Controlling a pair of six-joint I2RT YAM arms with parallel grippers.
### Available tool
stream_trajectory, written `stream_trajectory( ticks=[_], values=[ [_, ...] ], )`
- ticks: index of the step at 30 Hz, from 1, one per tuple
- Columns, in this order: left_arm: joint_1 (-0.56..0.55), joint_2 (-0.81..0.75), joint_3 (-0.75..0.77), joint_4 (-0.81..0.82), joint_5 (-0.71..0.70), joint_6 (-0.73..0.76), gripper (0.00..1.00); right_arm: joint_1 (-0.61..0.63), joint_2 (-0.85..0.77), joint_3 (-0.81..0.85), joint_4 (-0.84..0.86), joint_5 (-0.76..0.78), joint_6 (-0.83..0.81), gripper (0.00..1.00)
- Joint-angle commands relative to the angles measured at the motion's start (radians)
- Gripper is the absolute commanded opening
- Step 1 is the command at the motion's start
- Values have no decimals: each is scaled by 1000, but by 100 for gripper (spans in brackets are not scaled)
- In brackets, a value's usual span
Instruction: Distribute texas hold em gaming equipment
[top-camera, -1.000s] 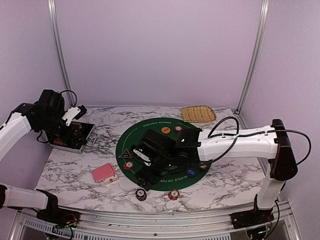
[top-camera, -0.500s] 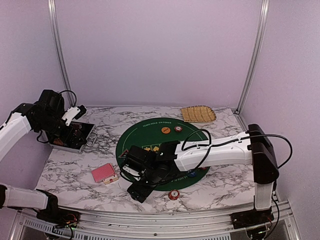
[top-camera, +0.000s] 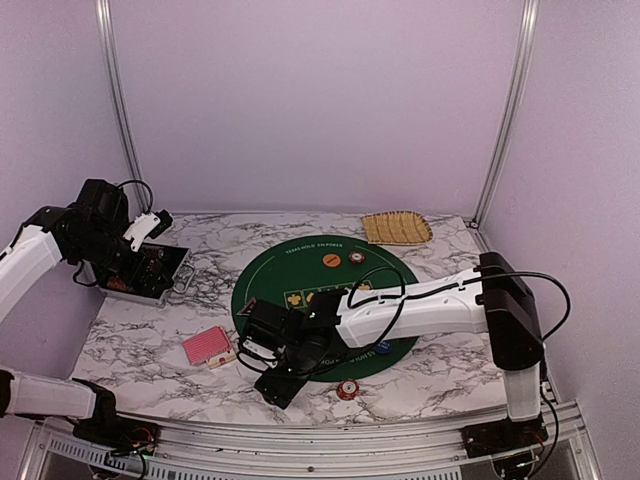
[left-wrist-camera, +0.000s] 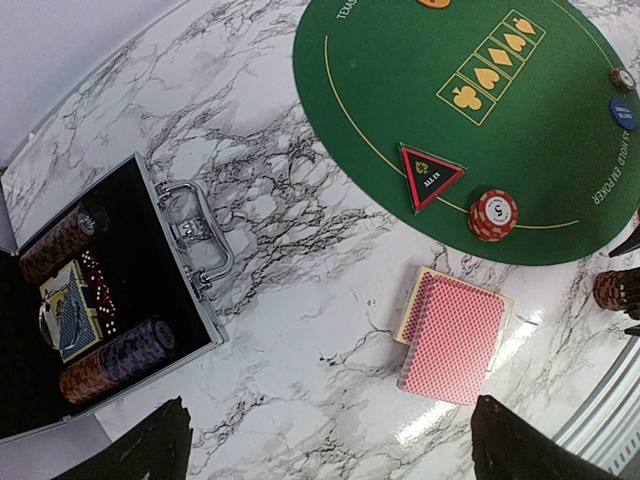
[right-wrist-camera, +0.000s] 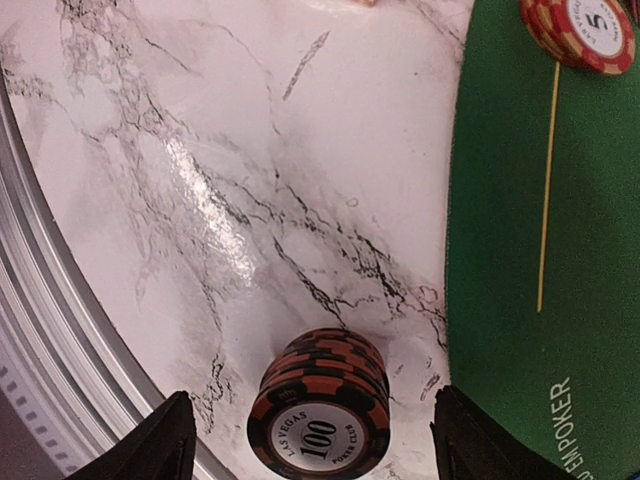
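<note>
My right gripper (right-wrist-camera: 315, 445) is open, with a finger on each side of a dark striped stack of poker chips (right-wrist-camera: 320, 412) marked 100. The stack stands on the marble just off the green mat (right-wrist-camera: 540, 250). In the top view that gripper (top-camera: 282, 380) hides the stack. A red-and-white chip (right-wrist-camera: 585, 30) lies on the mat's edge. My left gripper (left-wrist-camera: 335, 455) is open and empty, high above the table. Below it lie the red-backed card deck (left-wrist-camera: 455, 335), the black-triangle marker (left-wrist-camera: 428, 176) and a red-and-white chip (left-wrist-camera: 493, 214).
An open metal case (top-camera: 140, 268) with more chips (left-wrist-camera: 110, 360) sits at the far left under my left arm. A tan woven tray (top-camera: 396, 228) lies at the back right. An orange button (top-camera: 330, 261) and a chip (top-camera: 356, 258) sit far on the mat. Another chip (top-camera: 347, 389) lies near the front rail.
My right arm has swung left and toward the front edge, bringing its open gripper down around the dark chip stack. The left arm has not moved.
</note>
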Motion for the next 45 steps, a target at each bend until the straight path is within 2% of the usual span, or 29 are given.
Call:
stream_trajectory(
  ticks=[1,20,27,32,45],
  values=[
    [4,-18,0,-13,1,8,99,3,14,40,-6,13,-10,77],
    [4,-19,-4,-11,-13,14,99,3,5,52,-15,44,-9,47],
    [4,-20,-4,-11,-13,14,99,3,-3,55,-19,53,-5,32],
    [3,-27,-6,-11,-18,16,99,3,0,44,-17,49,-4,30],
    [3,-27,-4,-13,-16,19,99,-44,-63,81,-54,67,2,16]
  ],
)
